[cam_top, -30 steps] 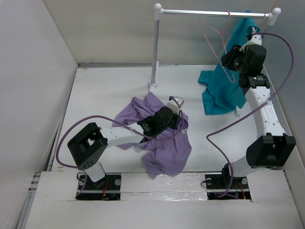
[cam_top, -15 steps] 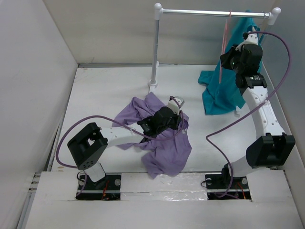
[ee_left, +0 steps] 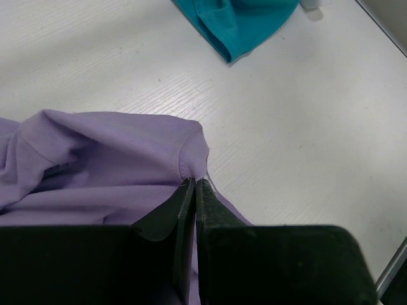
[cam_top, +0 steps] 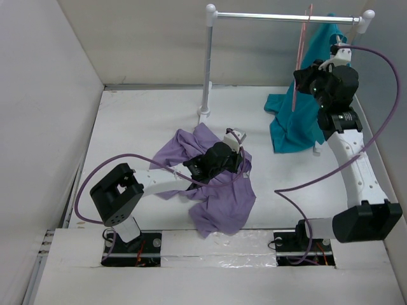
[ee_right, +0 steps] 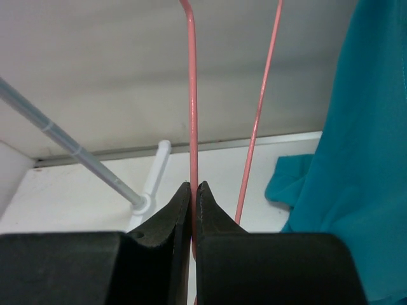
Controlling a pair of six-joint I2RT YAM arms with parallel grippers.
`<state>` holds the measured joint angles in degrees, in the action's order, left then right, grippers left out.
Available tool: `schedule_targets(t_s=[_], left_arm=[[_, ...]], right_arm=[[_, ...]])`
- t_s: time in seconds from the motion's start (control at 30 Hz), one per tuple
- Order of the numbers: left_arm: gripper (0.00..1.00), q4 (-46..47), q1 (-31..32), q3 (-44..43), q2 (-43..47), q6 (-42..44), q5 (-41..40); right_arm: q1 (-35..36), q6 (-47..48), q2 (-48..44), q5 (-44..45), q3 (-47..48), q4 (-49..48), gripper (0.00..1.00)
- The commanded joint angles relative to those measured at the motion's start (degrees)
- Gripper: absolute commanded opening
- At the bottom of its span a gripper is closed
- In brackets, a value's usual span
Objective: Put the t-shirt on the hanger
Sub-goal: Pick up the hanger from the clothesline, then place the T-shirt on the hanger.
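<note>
- Centrally, the lavender t-shirt (cam_top: 219, 197) lay crumpled on the tabletop, somewhat toward the near edge.
- The left gripper (ee_left: 194, 184) was clamped tight on a hemmed fold of the t-shirt, its fingers pressed together.
- The right gripper (ee_right: 194, 185), above the far right corner, pinched one wire of the pink hanger (ee_right: 193, 95), jaws nearly meeting.
- The hanger stood edge-on, reaching the rail (cam_top: 273, 17), just beside the teal shirt (cam_top: 299, 124).

The plain lavender t-shirt (ee_left: 114, 152) sits left of the solid teal shirt (cam_top: 296, 130), beside which the wire hanger (ee_right: 193, 95) is pink.
</note>
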<state>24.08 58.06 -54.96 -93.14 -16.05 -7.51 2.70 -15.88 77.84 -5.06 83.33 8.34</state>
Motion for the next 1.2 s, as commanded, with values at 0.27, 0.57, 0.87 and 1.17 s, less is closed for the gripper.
schedule_targets(t_s=[0.27,0.57,0.87,1.17], left_arm=[[0.0,3.7,-1.99,0.82,2.53,-2.05,1.28],[0.0,2.56,-4.97,-3.65,-1.68,-2.05,-0.67],[0.0,2.47,-11.91,-12.35,-9.33,-4.69,2.67],[0.0,1.06,-15.44,-17.37,-12.94,-5.39,5.22]], right_arm=[[-0.77,-7.93,-12.6,-10.39,-16.14,-12.55,0.0],[3.53,-13.39,-31.68,-19.37,-37.52,-10.9,0.0],[4.07,-12.94,-55.75,-29.74,-44.21,20.38,0.0],[6.44,-10.41,-62.9,-30.98,-40.53,42.72,0.0]])
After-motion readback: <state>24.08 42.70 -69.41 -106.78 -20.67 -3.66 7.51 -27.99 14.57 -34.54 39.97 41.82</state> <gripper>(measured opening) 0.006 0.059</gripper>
